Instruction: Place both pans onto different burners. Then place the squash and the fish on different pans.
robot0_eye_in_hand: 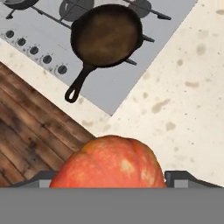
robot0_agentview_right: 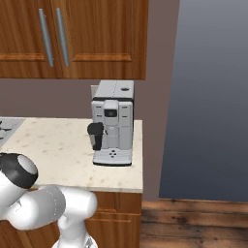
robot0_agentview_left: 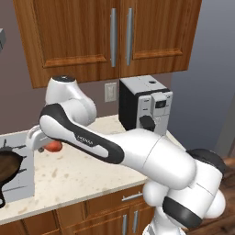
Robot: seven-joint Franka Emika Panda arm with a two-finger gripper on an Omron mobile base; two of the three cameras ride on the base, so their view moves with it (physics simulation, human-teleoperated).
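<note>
The hand (robot0_eye_in_hand: 109,183) has its fingers closed against both sides of the orange squash (robot0_eye_in_hand: 109,162), above the speckled counter (robot0_eye_in_hand: 188,87). Beyond it, the rusty skillet (robot0_eye_in_hand: 106,35) sits on a burner of the silver cooktop (robot0_eye_in_hand: 113,83), its handle pointing to the counter edge.

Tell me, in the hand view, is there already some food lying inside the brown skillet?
No, the skillet sits on the cooktop with its inside bare, while the squash is apart from it, in the gripper.
</note>
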